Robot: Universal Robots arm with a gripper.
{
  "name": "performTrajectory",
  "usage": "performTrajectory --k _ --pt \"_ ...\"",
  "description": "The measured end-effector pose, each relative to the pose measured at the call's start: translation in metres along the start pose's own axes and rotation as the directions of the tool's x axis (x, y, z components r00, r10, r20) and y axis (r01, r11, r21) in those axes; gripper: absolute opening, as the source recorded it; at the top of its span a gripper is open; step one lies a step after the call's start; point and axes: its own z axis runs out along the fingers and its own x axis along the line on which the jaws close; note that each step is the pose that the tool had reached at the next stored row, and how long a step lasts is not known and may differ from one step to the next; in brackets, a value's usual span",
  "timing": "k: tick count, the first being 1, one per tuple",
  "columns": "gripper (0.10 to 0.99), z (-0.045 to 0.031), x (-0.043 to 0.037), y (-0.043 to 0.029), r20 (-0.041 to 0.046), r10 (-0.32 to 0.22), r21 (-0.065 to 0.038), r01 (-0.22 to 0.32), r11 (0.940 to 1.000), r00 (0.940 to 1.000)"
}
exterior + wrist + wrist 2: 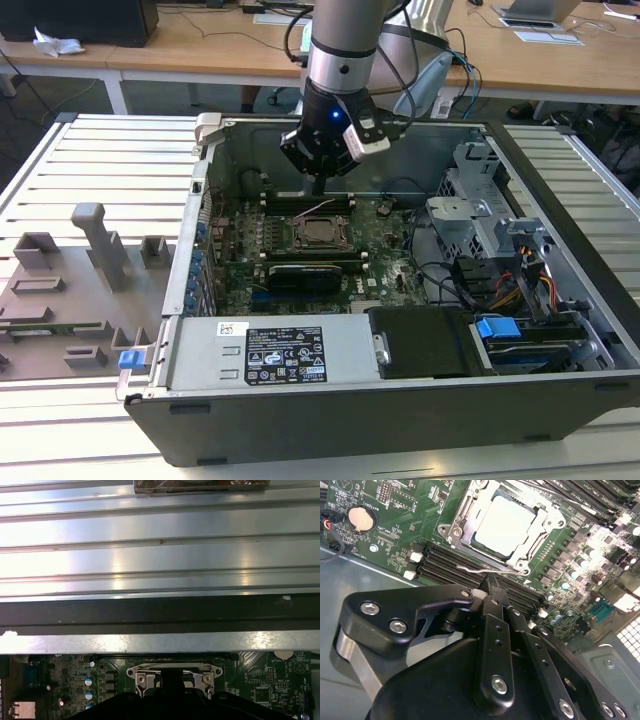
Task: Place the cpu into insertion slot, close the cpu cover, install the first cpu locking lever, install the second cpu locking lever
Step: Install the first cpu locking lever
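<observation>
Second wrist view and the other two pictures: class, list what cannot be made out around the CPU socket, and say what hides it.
- Second wrist view: the gripper covers part of the memory slots beside the wire lever.
- First wrist view: the gripper body hides most of the cpu cover.
- Exterior view: the cpu is too small to judge whether the levers are latched.

No legible text anywhere

The silvery cpu (506, 525) lies flat in the insertion slot (470, 527), the cpu cover (540, 530) closed around it.
</observation>
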Motion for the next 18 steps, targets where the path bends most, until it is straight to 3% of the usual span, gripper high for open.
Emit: performTrajectory --k 11,14,18 --pt "0.106 0.0124 -0.0005 -0.0004 0.0001 0.0 0.0 0.0 1.0 1.0" --pt "0.106 0.016 0.0016 -0.0007 -0.0004 0.0 -0.007 0.0 1.0 1.0" --pt "0.106 0.0191 0.0074 -0.0016 -0.0011 -0.002 -0.032 0.002 0.9995 1.0"
